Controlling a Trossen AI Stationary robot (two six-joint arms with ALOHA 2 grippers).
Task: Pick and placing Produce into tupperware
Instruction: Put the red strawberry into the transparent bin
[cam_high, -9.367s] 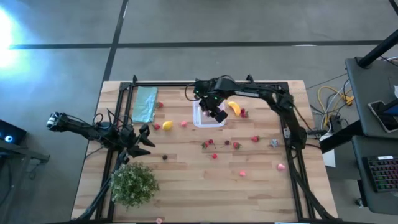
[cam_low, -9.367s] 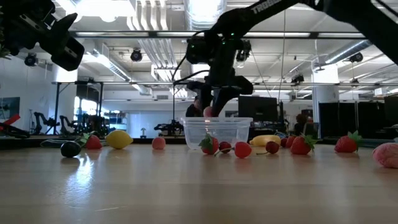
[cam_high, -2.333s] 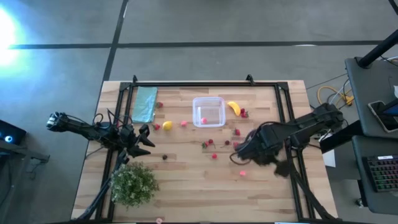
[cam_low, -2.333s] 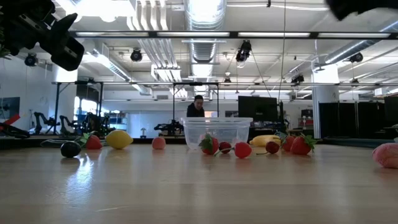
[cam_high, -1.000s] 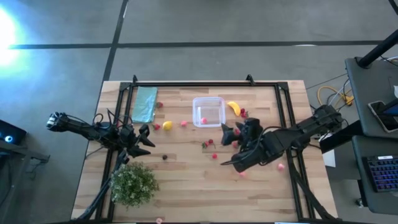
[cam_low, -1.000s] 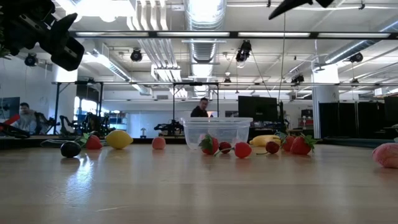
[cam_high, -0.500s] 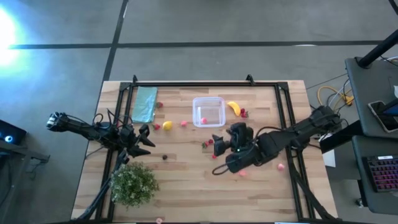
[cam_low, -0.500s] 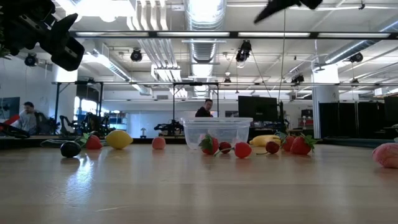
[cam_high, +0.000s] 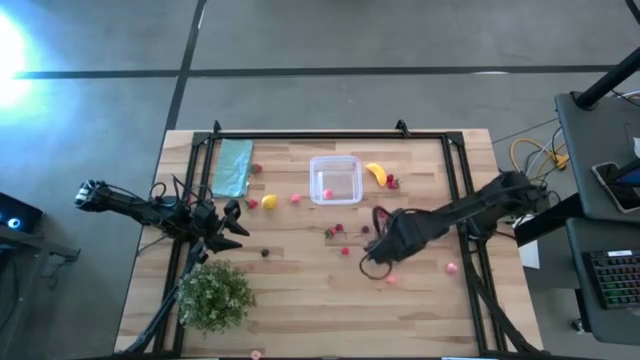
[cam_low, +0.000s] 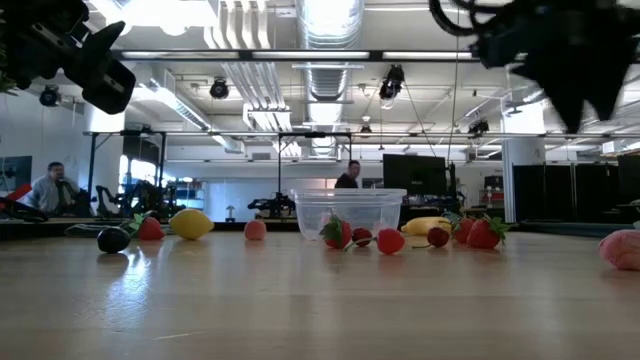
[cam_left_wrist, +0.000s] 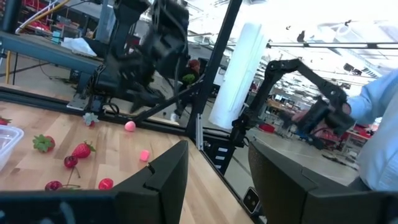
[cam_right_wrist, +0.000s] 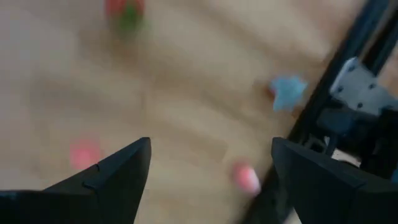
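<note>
The wooden table (cam_high: 300, 290) filled the middle of the high view, with a leafy green bush (cam_high: 214, 295) at its lower left and a teal cloth (cam_high: 234, 167) at upper left, its long axis running up and down the frame. The right arm reached in from the right edge; the right gripper (cam_high: 378, 262) hung above the boards right of centre, and its wrist view showed both fingers spread wide with nothing between them. The left gripper (cam_high: 232, 224) sat at the left edge, fingers parted, nothing held. The clear tupperware (cam_high: 335, 180) stood at upper centre, square to the table edges, one pink piece inside. The yellow banana (cam_high: 375, 172) lay just right of it, long axis slanting from upper left to lower right. The lemon (cam_high: 268, 202) lay left of the box. Red strawberries (cam_high: 336, 231) were scattered below the box. A dark piece (cam_high: 265, 252) lay lower left of centre.
</note>
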